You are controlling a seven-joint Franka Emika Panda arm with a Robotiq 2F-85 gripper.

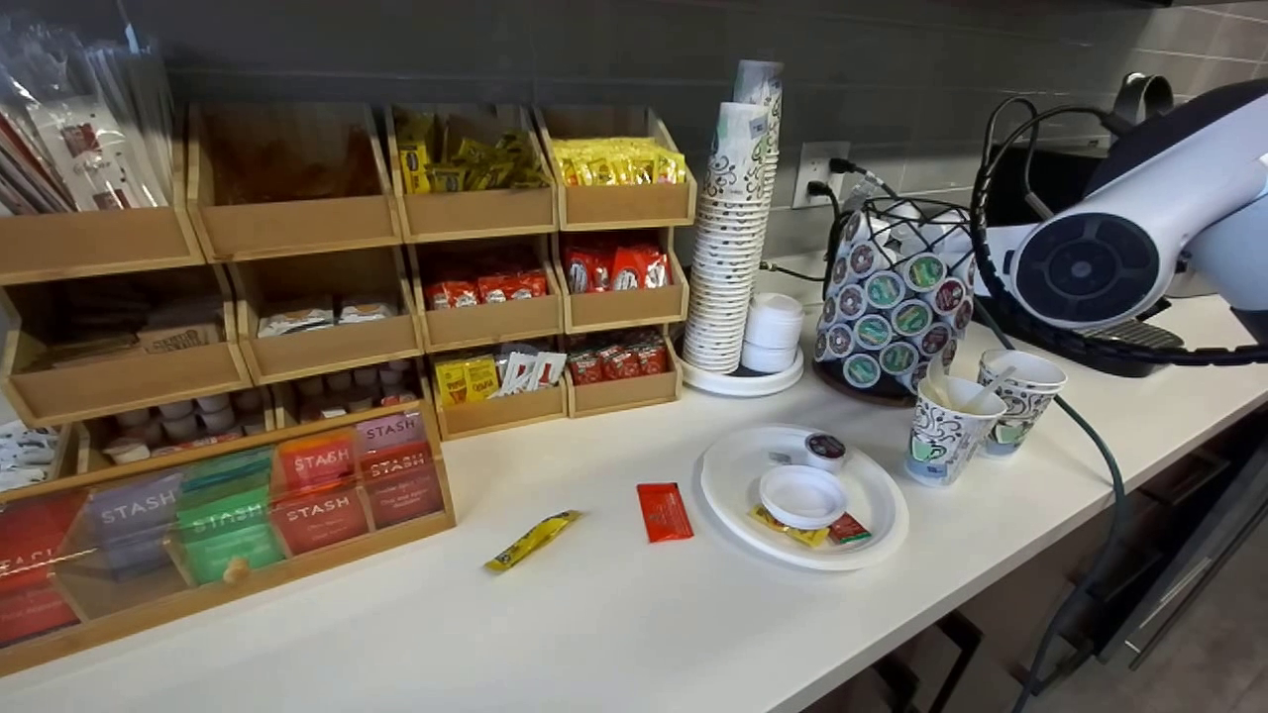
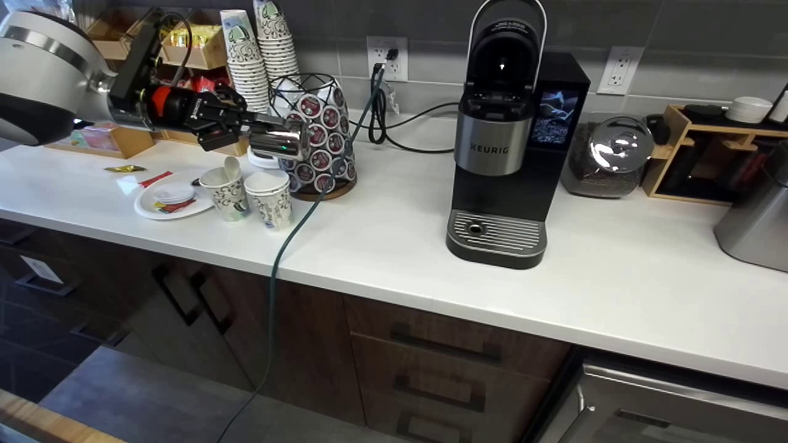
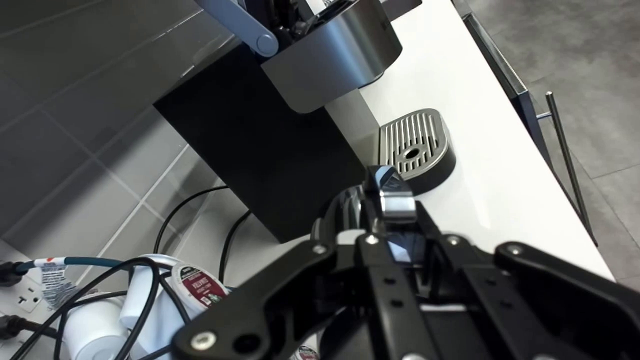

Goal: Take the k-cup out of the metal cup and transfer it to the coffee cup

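Observation:
My gripper (image 3: 397, 217) is shut on the handle of the metal cup (image 3: 349, 209). In an exterior view, the shiny metal cup (image 2: 276, 145) is held off the counter, tipped onto its side, in front of the pod rack. Its inside is hidden, so I cannot tell whether the k-cup is in it. Two patterned paper cups stand on the counter in both exterior views: a paper cup (image 1: 946, 446) with a spoon in it and a paper cup (image 2: 274, 206) beside it. Which of them is the coffee cup I cannot tell. A single pod (image 1: 824, 451) sits on the white plate (image 1: 728, 495).
The wire rack of pods (image 2: 323, 138) is right behind the held cup. A coffee machine (image 2: 492, 147) with its lid raised stands farther along. A green cable (image 2: 280, 258) crosses the counter beside the paper cups. Tall cup stacks (image 1: 733, 228) and wooden bins (image 1: 327, 327) line the back.

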